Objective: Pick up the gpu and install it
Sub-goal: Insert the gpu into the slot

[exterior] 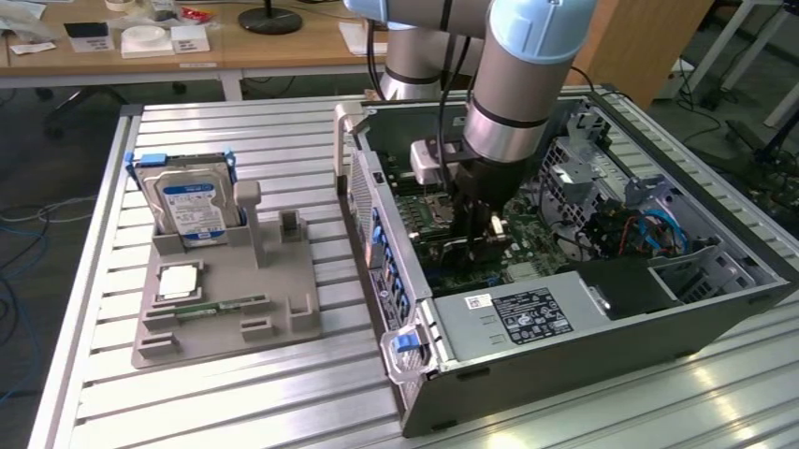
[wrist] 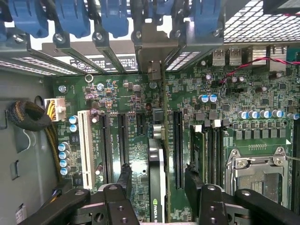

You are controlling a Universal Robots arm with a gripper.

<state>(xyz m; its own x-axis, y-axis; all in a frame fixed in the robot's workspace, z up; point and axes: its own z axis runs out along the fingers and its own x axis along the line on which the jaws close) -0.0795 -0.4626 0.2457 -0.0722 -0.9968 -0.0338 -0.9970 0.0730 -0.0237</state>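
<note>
The gpu (wrist: 157,180) stands on edge in a slot of the motherboard (wrist: 243,93), inside the open case (exterior: 600,327), with its bracket end toward the rear slot covers. The gripper (wrist: 158,180) hangs over it with its jaws spread wide, 1 finger (wrist: 124,178) on each side of the card and clear of it, so nothing is held. Judging from this, the pick-up and the placing are done; whether the card is pressed fully home and latched cannot be told.

The case lies on its side on a slatted aluminium table (exterior: 250,140). Beside the case, on the exterior view's left, a grey tray (exterior: 225,309) carries a hard drive (exterior: 194,206) standing upright, a cpu (exterior: 179,279) lying flat and a memory stick (exterior: 219,306); the tray's other holders are bare. Beyond the table from the case, wooden desks (exterior: 262,51) hold small boxes and a black lamp base (exterior: 269,19), and cables trail on the grey floor
</note>
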